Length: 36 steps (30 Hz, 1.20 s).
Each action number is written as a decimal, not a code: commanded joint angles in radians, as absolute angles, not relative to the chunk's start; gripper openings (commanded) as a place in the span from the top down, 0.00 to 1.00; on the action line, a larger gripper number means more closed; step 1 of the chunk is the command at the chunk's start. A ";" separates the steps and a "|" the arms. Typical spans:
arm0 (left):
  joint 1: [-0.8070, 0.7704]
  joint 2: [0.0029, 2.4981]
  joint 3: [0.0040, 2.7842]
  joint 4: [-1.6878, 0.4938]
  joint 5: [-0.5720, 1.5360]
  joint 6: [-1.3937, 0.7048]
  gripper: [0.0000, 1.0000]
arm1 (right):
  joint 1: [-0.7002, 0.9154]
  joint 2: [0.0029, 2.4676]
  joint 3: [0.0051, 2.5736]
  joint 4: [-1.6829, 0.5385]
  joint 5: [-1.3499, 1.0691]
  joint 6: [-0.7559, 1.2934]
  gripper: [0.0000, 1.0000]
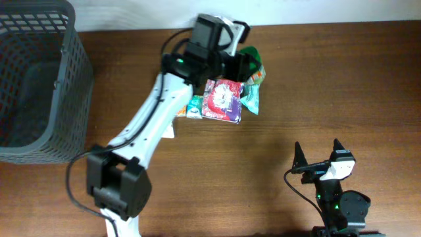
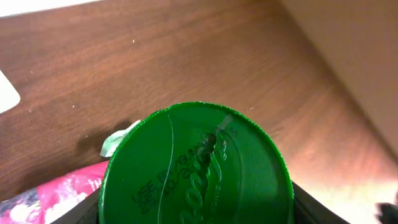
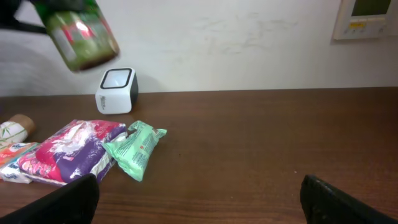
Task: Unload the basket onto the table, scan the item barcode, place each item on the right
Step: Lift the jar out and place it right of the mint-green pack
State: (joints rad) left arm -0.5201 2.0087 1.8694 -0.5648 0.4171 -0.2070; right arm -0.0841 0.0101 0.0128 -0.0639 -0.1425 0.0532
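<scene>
- So, at the far left stands a grey basket [image 1: 39, 79]. It has no part in the scan as far as can be seen.
- The left gripper [image 1: 238, 64] reaches to the far middle of the table [image 1: 342, 72]. Its fingers are clamped on a green jar [image 2: 196, 168], one on each side, and hold it in the air.
- The jar's lid faces the left wrist camera, with faint printed text on it. No barcode shows in any view, so I cannot tell which way the code faces.
- A white scanner [image 3: 116, 90] sits at the far edge by the wall, its window tilted up. Seen from the right wrist, the jar hangs above it and a little to the left, near but not over the window.
- Packets lie just near of the scanner: a pink one [image 1: 222, 100] and a green one [image 1: 250, 99], touching.
- The right gripper [image 1: 317, 148] waits at the near right, fingers spread wide and holding nothing.
- My judgement: picking up is done. What is left is setting the jar down on the table.
</scene>
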 commanded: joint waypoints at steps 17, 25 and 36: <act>-0.694 2.394 1.880 -0.191 0.194 -0.209 0.21 | -0.076 0.004 0.006 -0.068 -0.138 0.061 0.01; -0.662 2.254 1.990 -0.196 0.415 -0.209 0.07 | -0.076 0.004 0.006 -0.067 -0.138 0.061 0.01; -0.428 1.824 1.990 -0.931 -0.160 -0.209 0.01 | -0.076 0.004 0.006 -0.067 -0.138 0.061 0.01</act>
State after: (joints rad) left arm -0.4824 1.8854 1.9892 -0.8196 0.0261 -0.2100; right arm -0.0841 0.0105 0.0128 -0.0639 -0.1425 0.0532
